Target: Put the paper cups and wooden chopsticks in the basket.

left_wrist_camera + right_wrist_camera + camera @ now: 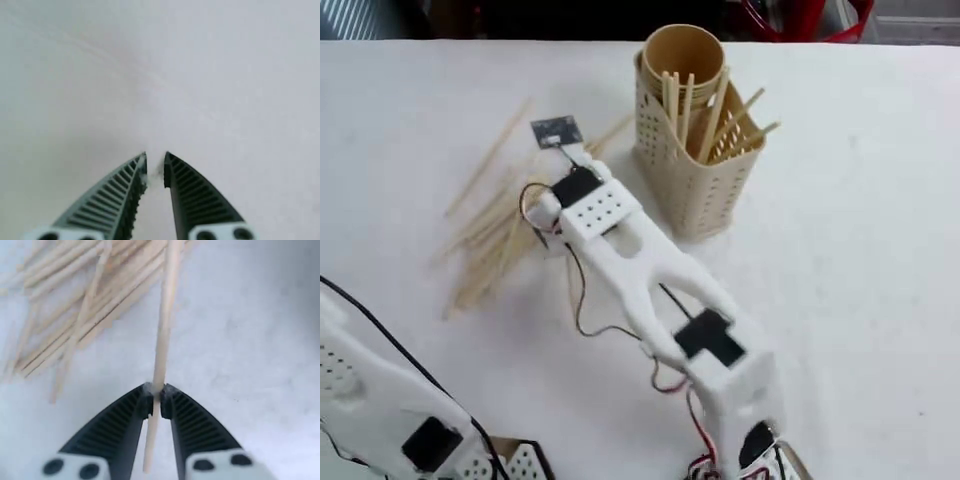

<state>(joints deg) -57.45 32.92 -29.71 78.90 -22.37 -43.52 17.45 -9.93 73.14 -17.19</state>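
the step in hand looked to be a chopstick pick: the right gripper (pixel 156 392) was pinched around a single chopstick (pixel 165 315) at the edge of the loose pile (pixel 485 235) on the counter (pixel 860 250), while the basket (pixel 695 190) nearby held a stack of paper cups (pixel 680 50) and several sticks (pixel 720 115). next it would likely need a lift clear of the pile and a swing over the basket rim before letting go (the left gripper (pixel 155 162), narrowed to a slit and holding nothing, hung over bare counter). no brand, label or writing could be read.
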